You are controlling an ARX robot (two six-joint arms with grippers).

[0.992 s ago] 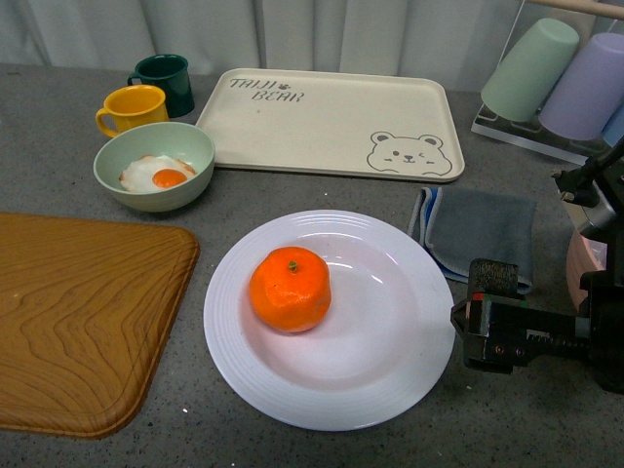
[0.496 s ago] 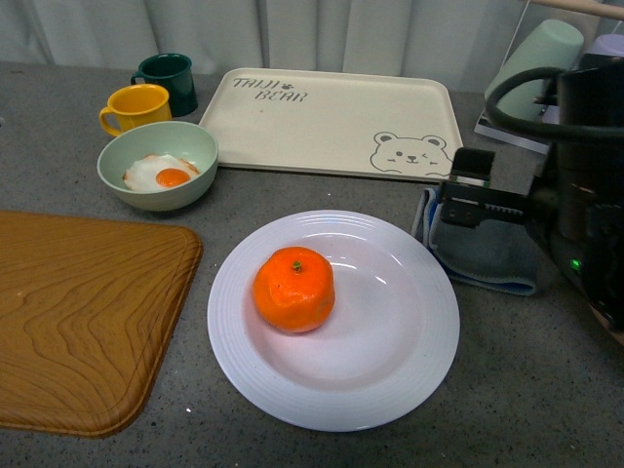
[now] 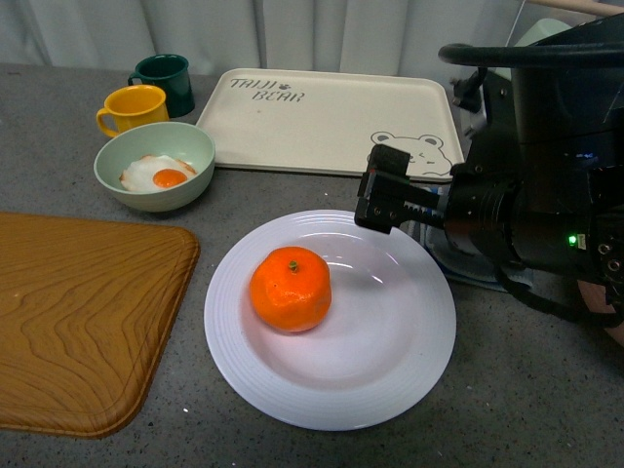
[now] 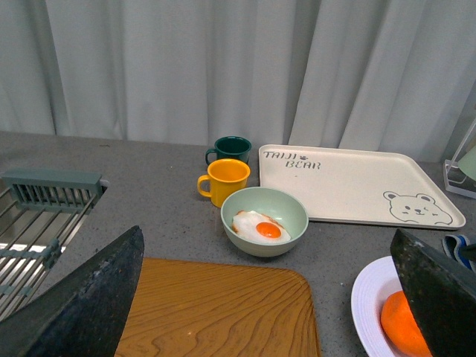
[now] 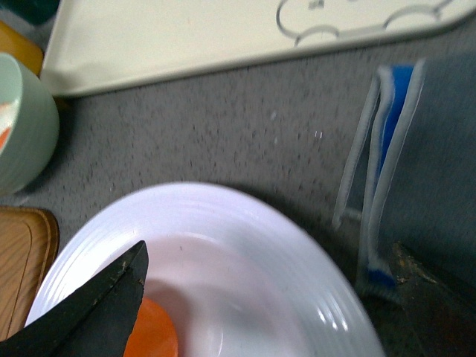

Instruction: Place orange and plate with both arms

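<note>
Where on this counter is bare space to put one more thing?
Bare: the brown wooden board, the cream rectangular bear tray, and the grey counter strip between board and white round plate. Crowded: around the pale green bowl and where the right gripper hovers.

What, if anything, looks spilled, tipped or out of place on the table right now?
Nothing stands out. The orange sits whole on the plate, slightly left of its middle. The bowl, yellow mug and green mug stand upright, nothing spilled. The right gripper hangs over the plate's far right rim, jaws open.
</note>
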